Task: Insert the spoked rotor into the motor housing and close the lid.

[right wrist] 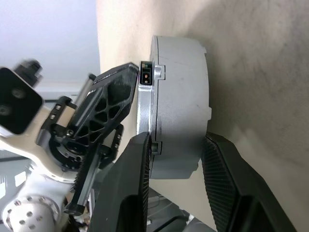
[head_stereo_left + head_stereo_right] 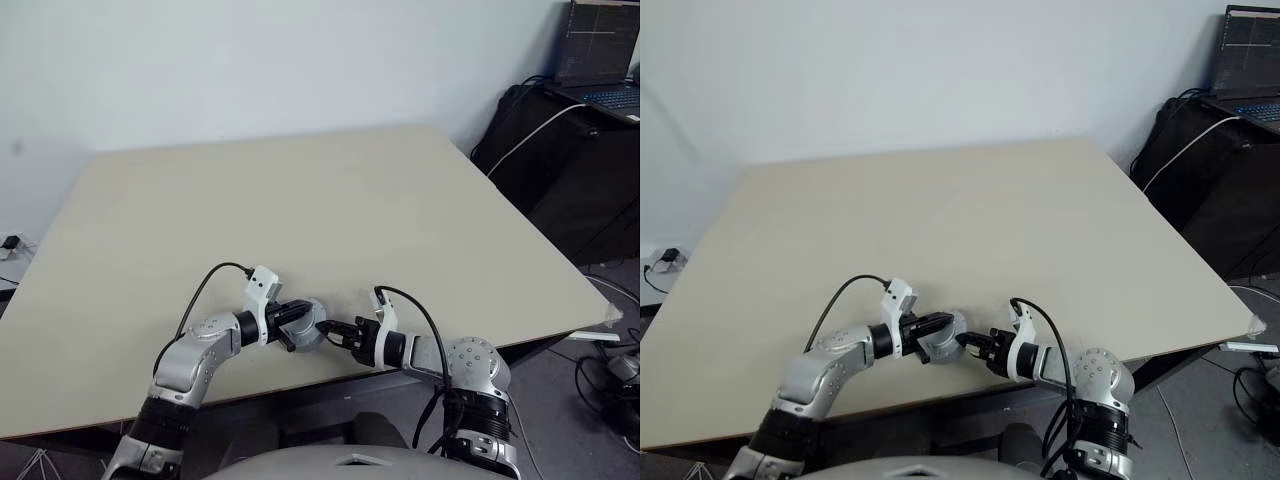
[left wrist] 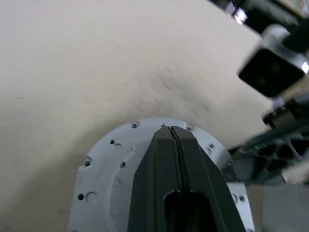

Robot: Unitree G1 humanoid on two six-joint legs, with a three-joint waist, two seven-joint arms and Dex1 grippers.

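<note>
A silvery round motor housing (image 1: pixel 181 92) is held flat just above the table's front edge, with a flat grey lid (image 3: pixel 108 166) dotted with small holes on one face. My right gripper (image 1: pixel 176 140) is shut on it, one finger on each flat side. My left gripper (image 3: pixel 173 131) is shut, its joined fingertips (image 1: pixel 116 92) resting against the lid's face. In the left eye view the two grippers meet at the grey part (image 2: pixel 312 325), the left gripper (image 2: pixel 298 318) coming from the left and the right gripper (image 2: pixel 340 332) from the right. The spoked rotor is hidden.
The beige table (image 2: pixel 300 200) stretches far ahead, and its front edge (image 2: pixel 300 385) lies just under the grippers. At the back right a laptop (image 2: pixel 603 55) stands on a dark cabinet (image 2: pixel 570 160) with cables hanging beside it.
</note>
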